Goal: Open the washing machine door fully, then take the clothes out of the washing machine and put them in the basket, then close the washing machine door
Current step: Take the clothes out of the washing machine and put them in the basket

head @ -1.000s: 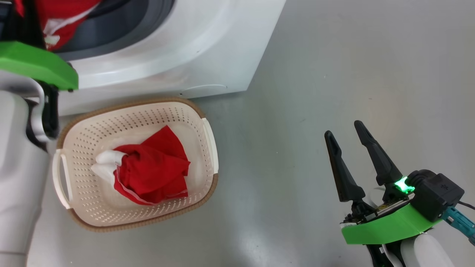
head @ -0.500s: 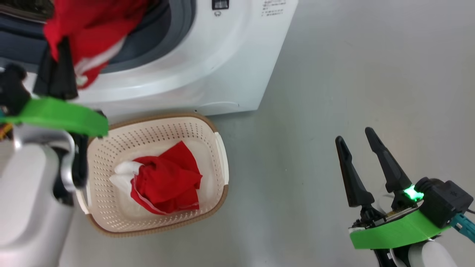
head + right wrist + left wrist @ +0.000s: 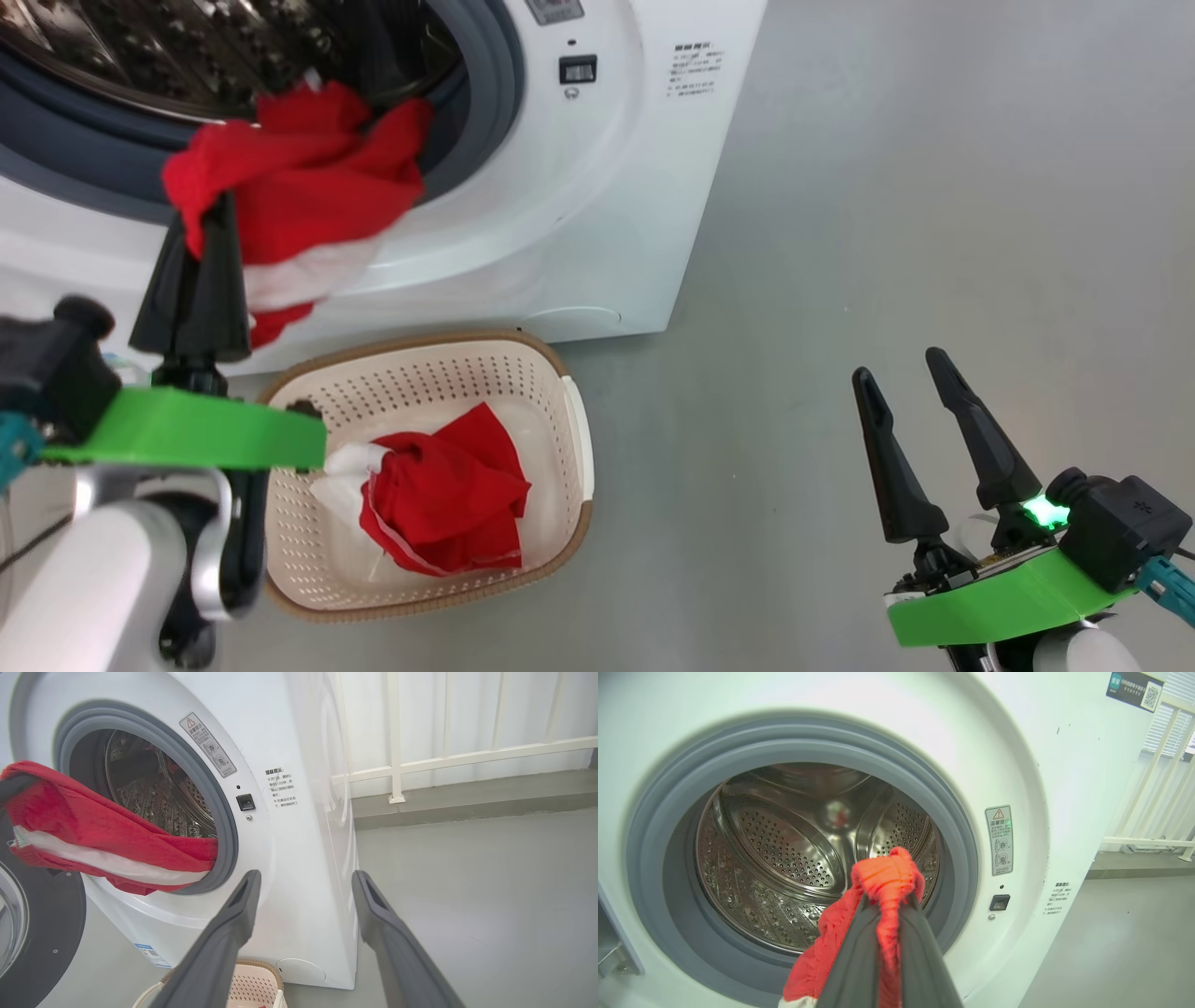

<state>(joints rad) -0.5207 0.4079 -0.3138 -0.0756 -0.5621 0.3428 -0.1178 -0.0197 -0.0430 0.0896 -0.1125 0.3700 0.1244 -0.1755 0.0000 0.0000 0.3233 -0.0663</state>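
My left gripper [image 3: 207, 217] is shut on a red garment with a white stripe [image 3: 299, 187], one of the clothes. The garment stretches from the fingers back to the grey gasket of the washing machine [image 3: 597, 187]. In the left wrist view the gripper [image 3: 887, 900] pinches red fabric [image 3: 887, 877] in front of the steel drum [image 3: 784, 849]. In the right wrist view the garment [image 3: 93, 826] hangs across the lower part of the opening. The washing machine door [image 3: 42, 933] stands open at that view's lower left. A red and white garment [image 3: 448, 495] lies in the basket [image 3: 565, 373]. My right gripper [image 3: 896, 366] is open over bare floor.
The basket stands on the grey floor right in front of the machine's base. A white railing [image 3: 397, 765] runs behind the machine on the right. Open floor [image 3: 887, 187] lies to the right of the machine and the basket.
The head view has shifted. My left gripper has drawn back from the drum opening with the red garment, coming nearer the basket. The right gripper stays open in the same place.
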